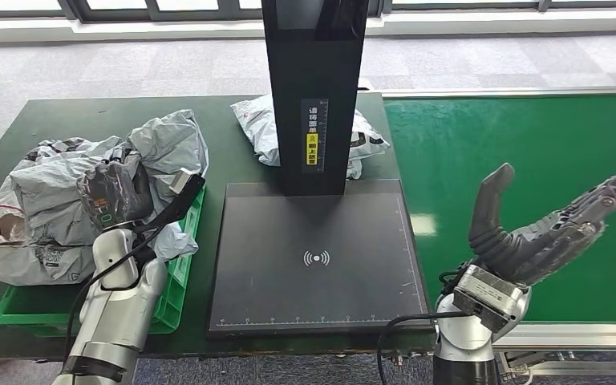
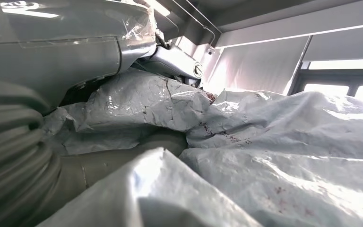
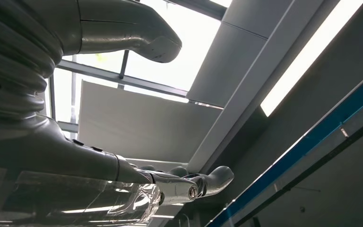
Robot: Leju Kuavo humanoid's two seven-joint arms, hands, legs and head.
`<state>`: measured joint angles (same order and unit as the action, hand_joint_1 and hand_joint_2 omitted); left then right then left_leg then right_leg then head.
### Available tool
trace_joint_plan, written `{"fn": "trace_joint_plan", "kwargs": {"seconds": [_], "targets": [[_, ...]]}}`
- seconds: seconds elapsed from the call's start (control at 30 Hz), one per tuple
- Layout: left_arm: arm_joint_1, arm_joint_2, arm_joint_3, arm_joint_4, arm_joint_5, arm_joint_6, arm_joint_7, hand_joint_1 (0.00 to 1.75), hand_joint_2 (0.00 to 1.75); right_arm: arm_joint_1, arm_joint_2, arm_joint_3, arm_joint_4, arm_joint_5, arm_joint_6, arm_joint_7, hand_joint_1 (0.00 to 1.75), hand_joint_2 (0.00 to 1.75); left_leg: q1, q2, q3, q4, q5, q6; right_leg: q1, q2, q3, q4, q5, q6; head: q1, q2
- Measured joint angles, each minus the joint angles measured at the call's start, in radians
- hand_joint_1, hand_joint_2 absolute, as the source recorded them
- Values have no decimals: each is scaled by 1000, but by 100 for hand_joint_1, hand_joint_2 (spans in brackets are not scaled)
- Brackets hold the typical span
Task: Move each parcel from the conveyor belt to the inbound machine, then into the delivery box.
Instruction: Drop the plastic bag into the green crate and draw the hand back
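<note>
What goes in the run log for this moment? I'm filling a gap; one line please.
left robot hand: on parcels in green box | right robot hand: open over conveyor belt | scan plate: bare

Bright daylight from windows, glare on ceiling light strip point(image 3: 307, 56), close parcels point(image 2: 264, 156) softly blurred

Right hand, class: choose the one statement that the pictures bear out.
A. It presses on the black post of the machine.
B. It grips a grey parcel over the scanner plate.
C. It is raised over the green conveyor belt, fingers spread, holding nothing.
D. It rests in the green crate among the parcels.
C: the right hand is up over the green conveyor belt, fingers apart and holding nothing.
</note>
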<state>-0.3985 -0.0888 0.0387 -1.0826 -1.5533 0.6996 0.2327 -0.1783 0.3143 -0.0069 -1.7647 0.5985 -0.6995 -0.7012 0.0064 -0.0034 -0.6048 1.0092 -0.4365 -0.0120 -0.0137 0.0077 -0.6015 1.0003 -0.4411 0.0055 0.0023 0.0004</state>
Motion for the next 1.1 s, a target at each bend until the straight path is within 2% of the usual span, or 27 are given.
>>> {"fn": "trace_joint_plan", "kwargs": {"seconds": [0.03, 0.27, 0.4, 0.53, 0.8, 0.87, 1.0, 1.1], "targets": [[-1, -1, 1, 3, 0, 0, 0, 0, 175, 0, 0, 0, 0, 1, 0, 0, 0, 175, 0, 0, 0, 0, 0, 0, 0, 0, 0, 0, 0, 0, 0, 0], [-9, -12, 28, 30, 14, 0, -11, 0, 175, 0, 0, 0, 1, 14, 0, 0, 0, 175, 0, 0, 0, 0, 0, 0, 0, 0, 0, 0, 0, 0, 0, 0], [-14, -22, 61, 41, 39, 0, -31, 0, 0, -1, 0, 0, 4, 14, 0, 0, 0, 175, 0, 0, 0, 0, 0, 0, 0, 0, 0, 0, 0, 0, 0, 0], [-12, -44, 116, 6, 88, 0, -105, 0, 0, -1, 0, 0, 10, 14, 0, 0, 0, 175, 0, 0, 0, 0, 0, 0, 0, 0, 0, 0, 0, 0, 0, 0], [-8, -143, 316, -148, 189, 0, -382, 0, 0, -3, 0, 0, 21, 19, 0, 0, 0, 175, 0, 0, -1, 0, 0, 0, 0, 0, 0, 0, 0, 0, 0, 0], [-12, -170, 364, -182, 246, 0, -464, 0, 0, -3, 0, 0, 21, 20, 0, 0, 0, 175, 0, 0, -1, 0, 0, 0, 0, 0, 0, 0, 0, 0, 0, 0], [-24, -210, 440, -240, 458, 1, -644, 0, 0, -3, 0, 0, 21, 22, 0, 0, 0, 175, 0, 0, -1, 0, 0, 0, 0, 0, 0, 0, 0, 0, 0, 0], [-24, -226, 465, -269, 530, 1, -688, 0, 0, -3, 0, 0, 21, 22, 0, 0, 0, 175, 0, -1, -1, 0, 0, 0, 0, -1, 0, 0, 0, 0, 0, 0]]}}
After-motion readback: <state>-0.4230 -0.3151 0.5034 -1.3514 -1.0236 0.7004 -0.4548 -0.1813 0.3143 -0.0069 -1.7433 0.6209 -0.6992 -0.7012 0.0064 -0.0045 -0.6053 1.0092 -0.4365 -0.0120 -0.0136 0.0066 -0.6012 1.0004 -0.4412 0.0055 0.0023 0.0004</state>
